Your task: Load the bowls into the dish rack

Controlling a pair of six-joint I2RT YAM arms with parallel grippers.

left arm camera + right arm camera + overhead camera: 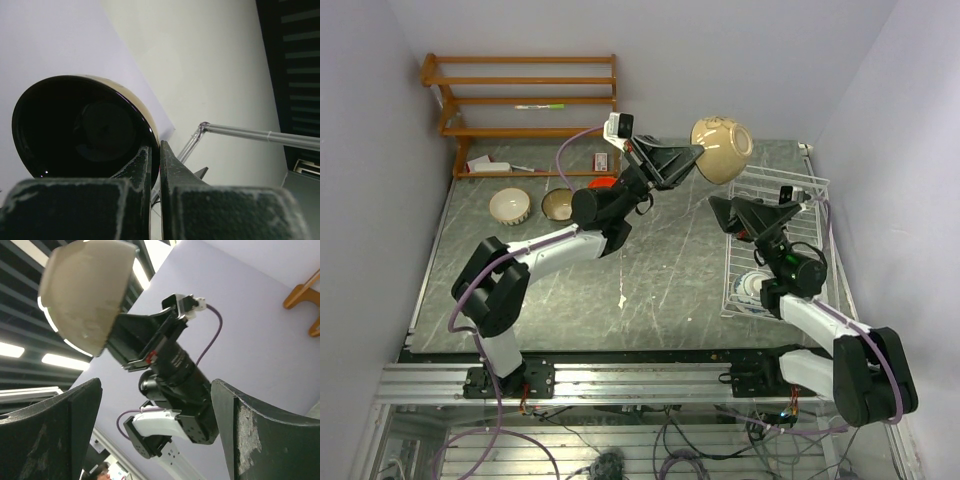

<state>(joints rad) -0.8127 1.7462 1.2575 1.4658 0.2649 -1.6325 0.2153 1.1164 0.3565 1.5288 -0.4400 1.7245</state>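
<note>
Fingers of the left end effector are pressed together on the rim of the tan bowl, one inside the wall and one outside. The bowl is lifted clear of the worktop and tipped on its side, so the overhead camera sees its pale outer wall. The left wrist camera looks into its glossy dark interior. In the overhead view the bowl hangs at the far left corner of the dish rack, touching none of the wires.

The right end effector hovers just below the bowl in that view, over the rack's left edge, pointing toward the left arm. Its jaws are spread wide and hold nothing. Its own camera looks up between the two fingers at the underside of the tan bowl and the left wrist behind it.

The white wire rack lies along the right side of the worktop, and a blue-and-white bowl rests at its near end. On the far left of the worktop a cream-white bowl and a brown bowl sit side by side, apart. An orange-red bowl shows partly behind the left arm. A wooden shelf stands against the back wall.
</note>
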